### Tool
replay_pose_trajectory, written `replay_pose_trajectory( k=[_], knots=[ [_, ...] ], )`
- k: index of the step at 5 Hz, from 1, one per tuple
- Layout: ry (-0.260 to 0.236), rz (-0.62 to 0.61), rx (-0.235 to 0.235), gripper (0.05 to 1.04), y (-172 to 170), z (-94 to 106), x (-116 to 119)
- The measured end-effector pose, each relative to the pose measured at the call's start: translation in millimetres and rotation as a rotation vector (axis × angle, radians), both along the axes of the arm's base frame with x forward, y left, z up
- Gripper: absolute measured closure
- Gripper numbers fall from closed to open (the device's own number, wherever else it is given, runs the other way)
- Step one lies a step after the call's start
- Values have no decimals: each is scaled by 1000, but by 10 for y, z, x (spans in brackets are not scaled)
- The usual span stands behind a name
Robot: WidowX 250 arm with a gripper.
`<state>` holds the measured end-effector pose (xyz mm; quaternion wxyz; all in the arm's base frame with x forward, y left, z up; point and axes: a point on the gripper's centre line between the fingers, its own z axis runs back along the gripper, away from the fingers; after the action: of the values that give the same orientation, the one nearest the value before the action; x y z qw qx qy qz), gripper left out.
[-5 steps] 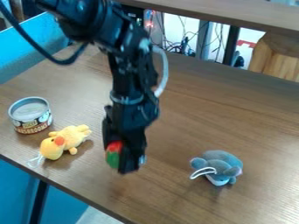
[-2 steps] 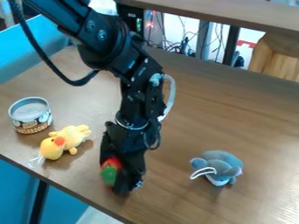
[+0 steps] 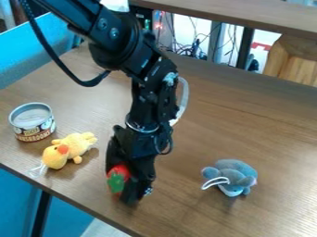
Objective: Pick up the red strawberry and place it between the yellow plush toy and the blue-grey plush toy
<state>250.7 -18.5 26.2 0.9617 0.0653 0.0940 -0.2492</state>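
Nearest the camera, taking the gripper as the centre of a dial with twelve at the far side, the black two-finger gripper [image 3: 123,186] hangs down near the close edge of the brown wood-grain table [image 3: 192,203], pinching a red, rounded toy with a green leafy top [image 3: 117,178]. Whether that toy touches the wood cannot be told. At three o'clock, well apart, lies a small grey-blue plush animal [image 3: 230,176] with a white loop; at ten, nearer, a yellow plush duck [image 3: 69,149] with an orange beak. Farther out, between ten and eleven, stands a round labelled tin [image 3: 32,122]. Beyond the table, at one o'clock, are dark cables [image 3: 193,48]. The step in hand seems to be handling the pinched toy low over the table; the next move calls for opening the fingers to leave the toy, and room beside the duck.
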Motion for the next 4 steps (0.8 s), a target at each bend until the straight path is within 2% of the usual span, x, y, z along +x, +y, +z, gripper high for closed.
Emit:
replay_pose_trajectory(
  k=[1, 2, 3, 4],
  knots=[
    [-38, 29, -56, 75, -72, 218, 1],
    [-71, 77, -92, 79, -83, 515, 117],
    [-112, 114, -69, 79, -107, 729, 278],
    [-149, 125, -82, 79, -215, 827, 455]
  ],
)
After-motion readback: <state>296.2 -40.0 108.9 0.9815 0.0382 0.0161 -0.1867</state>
